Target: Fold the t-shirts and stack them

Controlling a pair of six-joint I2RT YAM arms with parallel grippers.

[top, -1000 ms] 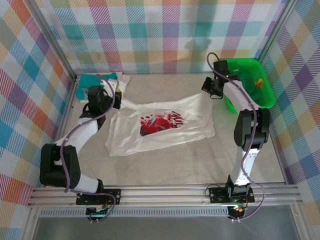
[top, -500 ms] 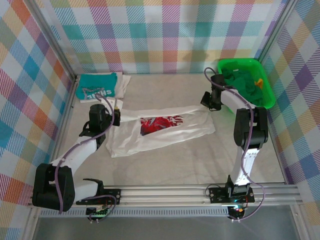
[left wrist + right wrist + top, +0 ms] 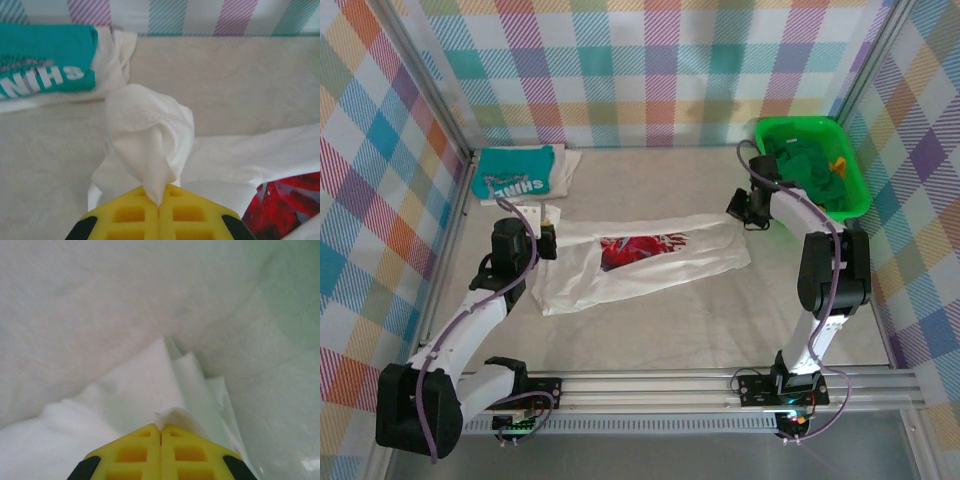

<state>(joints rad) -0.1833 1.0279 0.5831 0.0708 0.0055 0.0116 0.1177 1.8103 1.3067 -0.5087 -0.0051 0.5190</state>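
Drawn back over itself, the white t-shirt (image 3: 640, 262) lay half-folded between left fingers (image 3: 137, 212) and right fingers (image 3: 187, 450), each clamped on its edge.

White t-shirt (image 3: 705, 256) now a narrower band

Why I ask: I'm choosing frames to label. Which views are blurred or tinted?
Top external: sharp and evenly lit, white t-shirt print clear. Left wrist: the cloth bunched at the left gripper is soft, teal t-shirt lettering readable. Right wrist: soft overall, green cast at right beyond the right gripper.
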